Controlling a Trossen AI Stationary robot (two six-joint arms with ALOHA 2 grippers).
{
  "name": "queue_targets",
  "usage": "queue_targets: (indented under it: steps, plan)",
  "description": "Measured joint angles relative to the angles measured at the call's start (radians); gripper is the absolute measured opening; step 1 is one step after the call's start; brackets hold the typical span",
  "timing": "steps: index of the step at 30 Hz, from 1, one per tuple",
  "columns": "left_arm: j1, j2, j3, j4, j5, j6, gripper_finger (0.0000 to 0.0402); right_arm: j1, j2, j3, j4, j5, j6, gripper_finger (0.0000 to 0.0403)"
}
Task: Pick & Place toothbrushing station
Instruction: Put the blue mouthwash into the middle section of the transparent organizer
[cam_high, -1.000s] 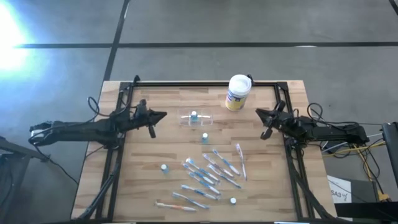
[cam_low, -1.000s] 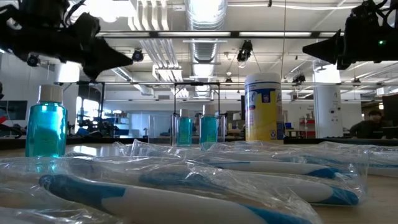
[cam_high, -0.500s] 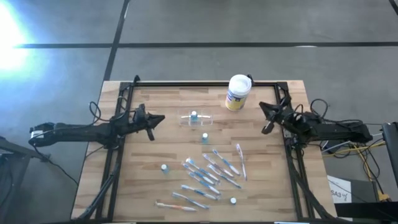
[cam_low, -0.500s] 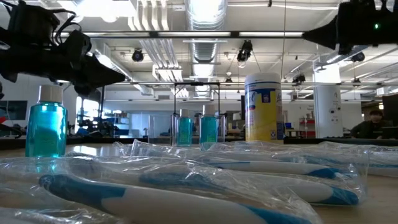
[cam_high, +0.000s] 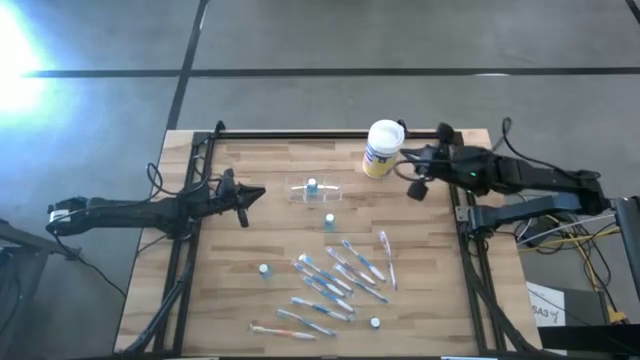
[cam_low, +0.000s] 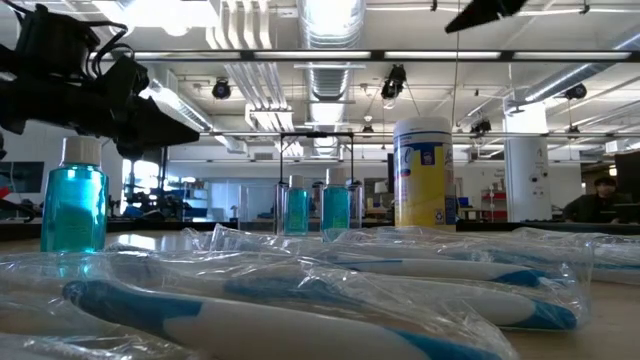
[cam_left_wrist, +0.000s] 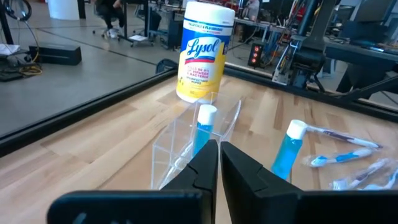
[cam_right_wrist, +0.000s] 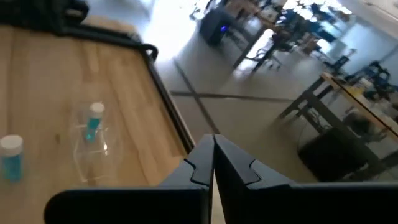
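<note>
Toothbrushing station (cam_high: 315, 191): clear plastic holder on tabletop (cam_high: 240, 280), just beside Lysol canister (cam_high: 382, 148). Likely light, stiff, slick; grip a thin side wall. Left claw (cam_high: 256, 192) closed, empty, near it. Right claw (cam_high: 400, 166) closed, by canister.

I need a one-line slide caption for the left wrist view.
Shut left gripper faces the clear holder containing a blue bottle, white canister behind.
</note>
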Motion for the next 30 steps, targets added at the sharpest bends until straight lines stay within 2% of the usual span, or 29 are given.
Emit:
queue_targets:
  steps: [5, 9, 12, 18, 24, 30]
  plan:
    - [0.0, 0.002, 0.0, 0.0, 0.0, 0.005, 0.0023, -0.003, 0.226, 0.246, -0.114, -0.039, -0.09, 0.0008]
    - [0.0, 0.002, 0.0, 0.0, 0.0, 0.006, 0.0023, -0.009, 0.408, 0.419, -0.212, -0.154, -0.182, 0.0011]
    - [0.0, 0.002, 0.0, 0.0, 0.0, 0.006, 0.0023, -0.009, 0.529, 0.507, -0.258, -0.254, -0.249, 0.0028]
    - [0.0, 0.002, -0.001, -0.022, 0.01, -0.007, 0.0023, -0.009, 0.723, 0.575, -0.328, -0.444, -0.356, 0.0081]
    - [0.0, 0.003, -0.001, -0.055, 0.01, -0.025, 0.0023, -0.008, 0.85, 0.582, -0.359, -0.651, -0.436, 0.0127]
    - [0.0, 0.003, -0.002, -0.061, 0.011, -0.043, 0.0023, -0.009, 0.93, 0.581, -0.356, -0.699, -0.457, 0.0156]
